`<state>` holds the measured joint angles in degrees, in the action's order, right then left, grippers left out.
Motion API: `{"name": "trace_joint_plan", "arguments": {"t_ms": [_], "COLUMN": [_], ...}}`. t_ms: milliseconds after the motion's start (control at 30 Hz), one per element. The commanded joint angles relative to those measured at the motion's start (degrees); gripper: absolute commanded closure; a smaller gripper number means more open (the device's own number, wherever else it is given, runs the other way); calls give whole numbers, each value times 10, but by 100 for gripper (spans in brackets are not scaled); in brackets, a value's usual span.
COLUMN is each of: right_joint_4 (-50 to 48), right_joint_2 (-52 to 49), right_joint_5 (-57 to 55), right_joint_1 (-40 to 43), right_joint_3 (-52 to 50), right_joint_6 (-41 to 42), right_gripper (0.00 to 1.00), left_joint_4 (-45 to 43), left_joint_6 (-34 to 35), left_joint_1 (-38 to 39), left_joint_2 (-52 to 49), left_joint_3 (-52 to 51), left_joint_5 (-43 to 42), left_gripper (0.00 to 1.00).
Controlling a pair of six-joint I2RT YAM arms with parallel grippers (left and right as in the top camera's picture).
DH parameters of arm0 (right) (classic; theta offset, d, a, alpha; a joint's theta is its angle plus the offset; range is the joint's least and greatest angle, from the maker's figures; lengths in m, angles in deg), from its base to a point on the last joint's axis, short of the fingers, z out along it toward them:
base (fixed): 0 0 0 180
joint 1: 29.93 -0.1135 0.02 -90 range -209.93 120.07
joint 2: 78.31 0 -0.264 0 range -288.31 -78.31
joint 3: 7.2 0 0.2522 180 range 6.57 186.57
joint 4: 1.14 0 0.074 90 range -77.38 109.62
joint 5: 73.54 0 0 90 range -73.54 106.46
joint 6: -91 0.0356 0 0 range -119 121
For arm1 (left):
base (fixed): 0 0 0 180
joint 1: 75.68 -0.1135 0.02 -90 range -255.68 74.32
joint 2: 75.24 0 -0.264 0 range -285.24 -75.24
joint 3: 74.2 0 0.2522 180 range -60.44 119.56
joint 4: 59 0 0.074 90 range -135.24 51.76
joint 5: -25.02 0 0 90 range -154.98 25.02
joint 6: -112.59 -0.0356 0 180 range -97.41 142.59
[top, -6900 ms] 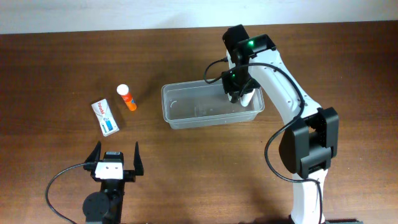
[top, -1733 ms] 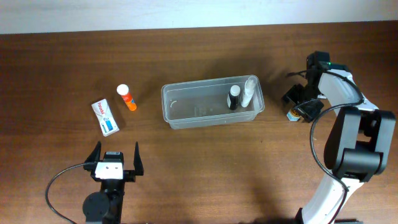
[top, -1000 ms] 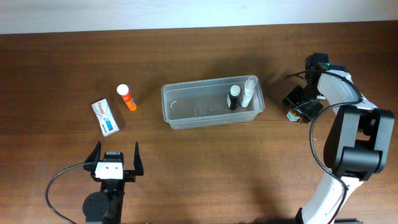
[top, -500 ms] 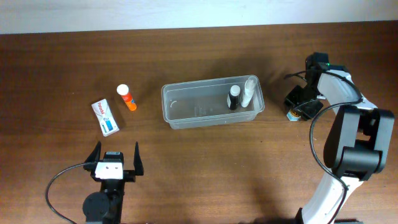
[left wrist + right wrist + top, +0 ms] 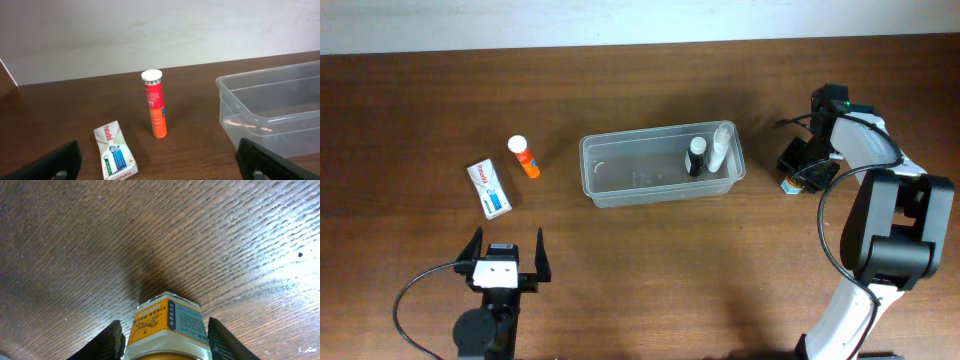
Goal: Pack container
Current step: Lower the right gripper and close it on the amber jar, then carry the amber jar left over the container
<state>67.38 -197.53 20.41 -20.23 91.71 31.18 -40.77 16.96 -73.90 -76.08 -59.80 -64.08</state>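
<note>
End effector, right (image 5: 165,341): my fingers are still open on both sides of the small jar (image 5: 167,319), which stands on the bench (image 5: 420,100) just right of the container (image 5: 588,160).
Step in hand: I judge this to be the pick-up of the small jar for packing.
Method: I should lift straight up before travelling, keep the jar upright, clear the rim, then lower into the free left half.
Container position: mid-bench, holding a white-capped black bottle (image 5: 696,157) and a white bottle (image 5: 720,148) at its right end.
End effector, left (image 5: 506,258): fingers apart, holding nothing, at the near edge.
Unpacked: orange tube (image 5: 524,157) and flat box (image 5: 490,188), left of the container.
Surface: dark wood grain.
Room: pale wall (image 5: 150,30) behind the bench.
</note>
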Motion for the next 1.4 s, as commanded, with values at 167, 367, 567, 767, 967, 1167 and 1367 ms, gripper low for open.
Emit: {"name": "trace_joint_plan", "arguments": {"t_ms": [167,367,567,767,967,1167,1367], "right_joint_4": [-4,-4,-4,-1,15,16,34], "right_joint_2": [-4,-4,-4,-4,-4,-4,-4], "right_joint_5": [-12,-12,-7,47,53,54,53], "right_joint_1": [-3,-3,-3,-3,-3,-3,-3], "right_joint_3": [-4,-4,-4,-3,-3,0,19], "right_joint_6": [-38,-39,-38,-38,-38,-38,-38], "right_gripper": [58,61,65,64,61,70,73], "left_joint_4": [3,3,3,3,3,3,3], "left_joint_6": [-9,-9,-9,-9,-9,-9,-9], "left_joint_1": [-3,-3,-3,-3,-3,-3,-3], "left_joint_2": [4,4,4,4,4,4,4], "left_joint_3": [-1,-1,-1,-1,-1,-1,-1], "left_joint_5": [3,3,3,3,3,3,3], "left_gripper": [1,1,1,0,1,1,1]}}
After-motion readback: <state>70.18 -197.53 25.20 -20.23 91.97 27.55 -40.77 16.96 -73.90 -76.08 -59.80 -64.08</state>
